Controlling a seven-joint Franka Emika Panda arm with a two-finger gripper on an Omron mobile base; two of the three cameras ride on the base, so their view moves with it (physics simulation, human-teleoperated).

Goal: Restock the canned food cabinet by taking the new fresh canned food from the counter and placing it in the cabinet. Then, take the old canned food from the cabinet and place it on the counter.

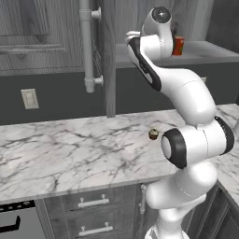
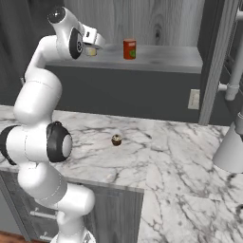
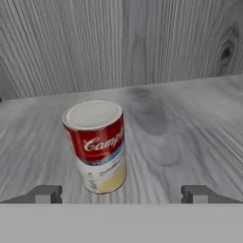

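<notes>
Up on the cabinet [image 2: 156,19] shelf board: gripper [image 3: 121,193] spread wide, holding nothing, fingertips [image 3: 45,193] either side of and just short of the old canned food [image 3: 97,144]; upright, red upper band, whitish lower half, silvery top; script "Campbell's" partly readable in hand view, smaller print below too blurred to read; same can glimpsed pale at the hand in right base view [image 2: 91,51]; new fresh canned food [image 2: 129,49] standing on the shelf, well apart to the side, label unreadable; seen at the arm's edge in left base view [image 1: 178,45]; small brown-yellow lump [image 2: 116,140] alone on the counter [image 2: 171,156]; wall outlet [image 1: 30,98] noted.
</notes>
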